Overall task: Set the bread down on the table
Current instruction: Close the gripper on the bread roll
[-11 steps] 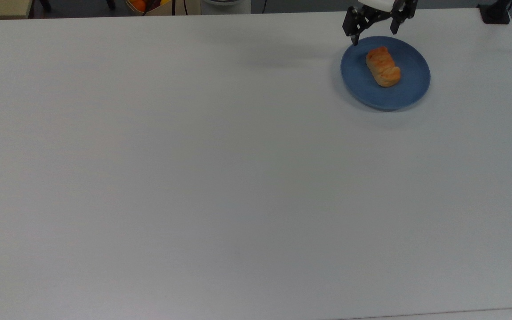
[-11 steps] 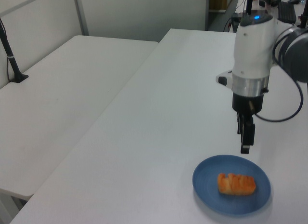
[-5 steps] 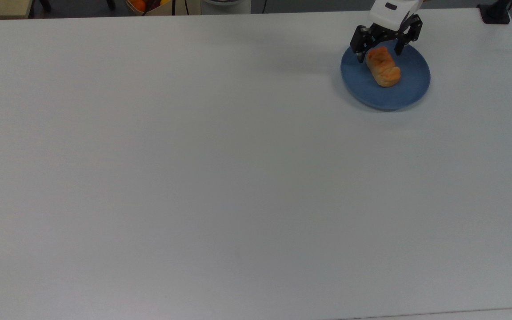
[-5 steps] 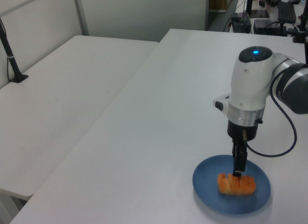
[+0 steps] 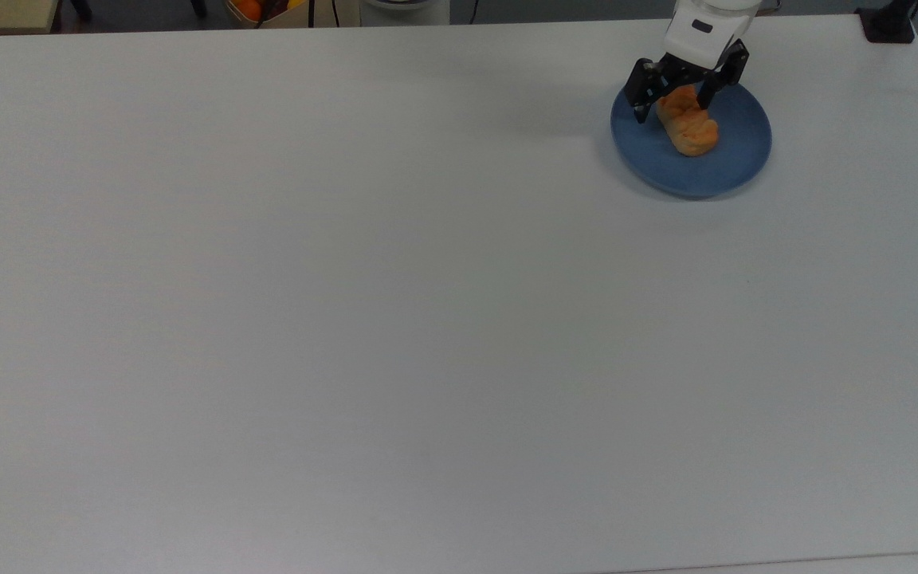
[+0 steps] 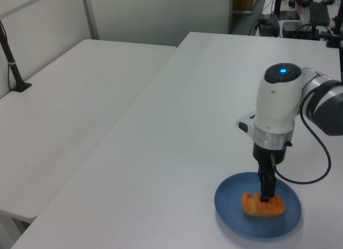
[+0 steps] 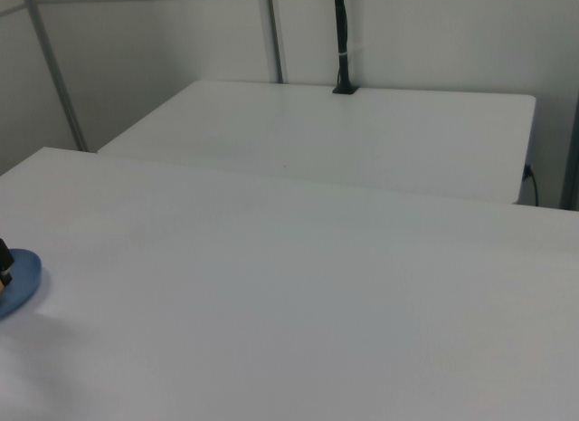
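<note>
The bread [image 5: 690, 126] lies on the blue plate [image 5: 734, 163], which sits near the far right corner of the table [image 5: 395, 303] in the top view. There the gripper [image 5: 678, 102] straddles the bun's far end, its two black fingers spread open on either side.

In the left view the gripper [image 6: 266, 195] points straight down onto the bread [image 6: 262, 206] within the plate [image 6: 236, 198].

In the right view the plate's [image 7: 25, 278] rim shows at the table's [image 7: 317, 303] left edge.

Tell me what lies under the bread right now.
The bread lies on a round blue plate, which sits on the white table. The open gripper straddles the bread's far end, hiding that end; the plate surface directly beneath the bread is covered.
</note>
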You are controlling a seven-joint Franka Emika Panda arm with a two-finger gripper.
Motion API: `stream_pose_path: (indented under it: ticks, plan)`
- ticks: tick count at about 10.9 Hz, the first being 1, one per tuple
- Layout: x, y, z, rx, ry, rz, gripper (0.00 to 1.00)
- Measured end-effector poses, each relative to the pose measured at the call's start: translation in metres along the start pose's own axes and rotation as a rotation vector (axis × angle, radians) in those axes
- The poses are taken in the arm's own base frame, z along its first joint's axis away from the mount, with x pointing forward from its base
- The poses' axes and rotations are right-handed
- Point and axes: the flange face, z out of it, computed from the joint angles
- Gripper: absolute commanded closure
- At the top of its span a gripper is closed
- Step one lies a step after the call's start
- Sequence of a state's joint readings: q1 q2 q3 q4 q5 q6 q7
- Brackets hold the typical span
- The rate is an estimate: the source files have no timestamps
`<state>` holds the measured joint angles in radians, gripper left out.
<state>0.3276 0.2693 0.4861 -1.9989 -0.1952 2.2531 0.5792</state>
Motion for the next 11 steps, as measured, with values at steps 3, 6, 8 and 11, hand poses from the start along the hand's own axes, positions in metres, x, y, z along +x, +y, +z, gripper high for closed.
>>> stream_pose_path:
  ticks: [3,6,8,11]
  plan:
    - [-0.0008,-0.0052,0.0004,0.003,0.000,-0.009,1.00]
    - [-0.0012,-0.0062,0.0002,0.003,0.000,-0.006,1.00]
    - [-0.0013,-0.0063,0.0003,0.003,0.000,-0.002,1.00]
    - [-0.0012,-0.0061,0.0002,0.003,0.000,0.004,1.00]
